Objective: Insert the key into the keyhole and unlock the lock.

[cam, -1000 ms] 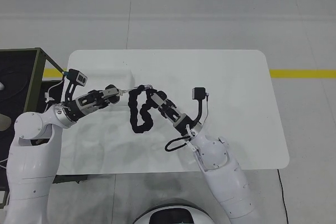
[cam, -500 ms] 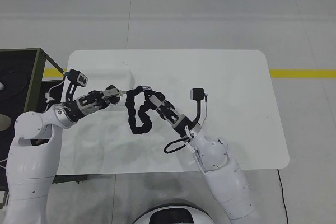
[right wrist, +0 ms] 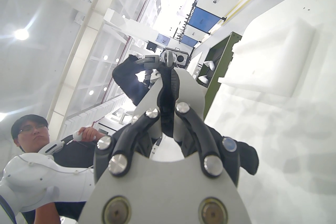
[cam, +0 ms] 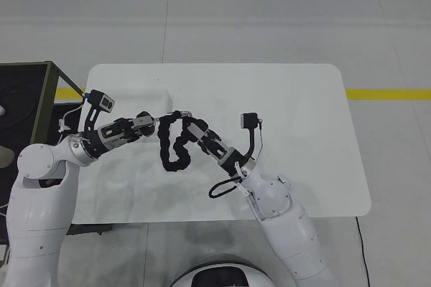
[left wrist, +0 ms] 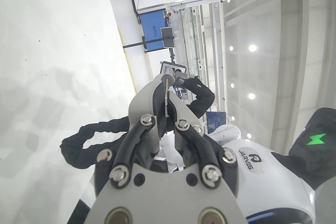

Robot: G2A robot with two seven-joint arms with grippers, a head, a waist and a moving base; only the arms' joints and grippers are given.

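Nearest the left wrist: left gripper (left wrist: 164,89), pads clamped on the bow of a flat silver key (left wrist: 166,101), blade seen edge-on and pointing straight away from the wrist; just beyond, blade tip touching the round face of the silver lock cylinder (left wrist: 167,77) at the keyhole, depth of entry not discernible; behind the cylinder, black fabric-sleeved chain lock (left wrist: 202,100) curving off to one side, with another loop of it low beside the gripper; whether that loop rests on the white table (left wrist: 52,25) or hangs clear, not discernible.

Opposite, right gripper (right wrist: 170,76), fingers drawn narrow around the black sleeve close behind the cylinder, metal end projecting just past the fingertips.

From above: both grippers tip to tip over the left half of the table, cylinder between them, sleeve winding in an S from that point back towards the robot beside the right arm.

Farther out: white foam block (right wrist: 275,59) lying flat on the far left part of the table; beyond the left edge, apart from the table, a green-framed stand (cam: 47,86).
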